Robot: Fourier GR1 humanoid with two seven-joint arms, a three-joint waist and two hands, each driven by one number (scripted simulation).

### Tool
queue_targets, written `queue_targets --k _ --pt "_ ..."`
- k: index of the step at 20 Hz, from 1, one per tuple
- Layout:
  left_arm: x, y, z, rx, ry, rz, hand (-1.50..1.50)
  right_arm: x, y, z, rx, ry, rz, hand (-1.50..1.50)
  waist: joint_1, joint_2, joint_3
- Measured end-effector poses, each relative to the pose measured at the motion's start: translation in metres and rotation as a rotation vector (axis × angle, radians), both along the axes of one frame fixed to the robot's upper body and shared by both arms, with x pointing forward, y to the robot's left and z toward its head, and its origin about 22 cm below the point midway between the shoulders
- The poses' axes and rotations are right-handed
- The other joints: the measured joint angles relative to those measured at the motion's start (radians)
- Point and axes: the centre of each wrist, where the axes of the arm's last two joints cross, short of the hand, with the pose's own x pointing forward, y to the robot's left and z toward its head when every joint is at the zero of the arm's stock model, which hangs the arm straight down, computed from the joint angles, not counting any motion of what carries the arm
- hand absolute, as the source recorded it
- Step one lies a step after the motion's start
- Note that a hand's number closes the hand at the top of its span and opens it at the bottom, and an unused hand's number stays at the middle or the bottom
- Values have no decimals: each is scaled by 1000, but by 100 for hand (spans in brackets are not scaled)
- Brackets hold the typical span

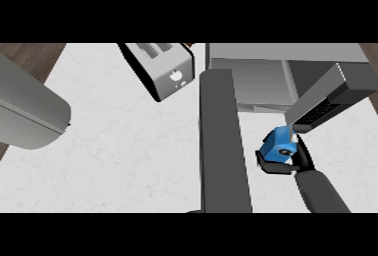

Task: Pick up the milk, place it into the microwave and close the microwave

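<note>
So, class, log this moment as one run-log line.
phase: carry | right hand: shut on milk | milk: near microwave, not inside | microwave door: open | left hand: not in view

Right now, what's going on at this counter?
The robot's right hand has its fingers curled round a small blue milk carton. It holds the carton just in front of the grey microwave. The microwave's door stands wide open, to the left of the carton. The milk is not inside yet. A toaster sits untouched on the white counter.
</note>
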Motion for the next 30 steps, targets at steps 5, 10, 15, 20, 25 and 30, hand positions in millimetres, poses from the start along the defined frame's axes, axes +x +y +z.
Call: queue_targets --k 5,10,15,20,25,30 --pt "-5 7 1 3 10 21 -150 17 19 11 44 -29 96 150 -14 -6 -2" --pt "-8 13 2 8 26 30 -150 42 41 39 36 -100 111 150 -25 -11 -3" --pt "-8 18 -4 7 43 35 -150 64 54 71 13 -127 66 150 -29 -12 -3" --pt "-5 22 -5 2 47 32 -150 90 63 98 3 -90 45 150 -20 -8 -3" --pt "4 29 -11 4 51 27 -150 116 69 122 -44 -62 18 150 -8 -1 -2" --pt "13 33 -16 3 57 10 -150 133 74 138 -99 -68 -78 150 13 9 -2"
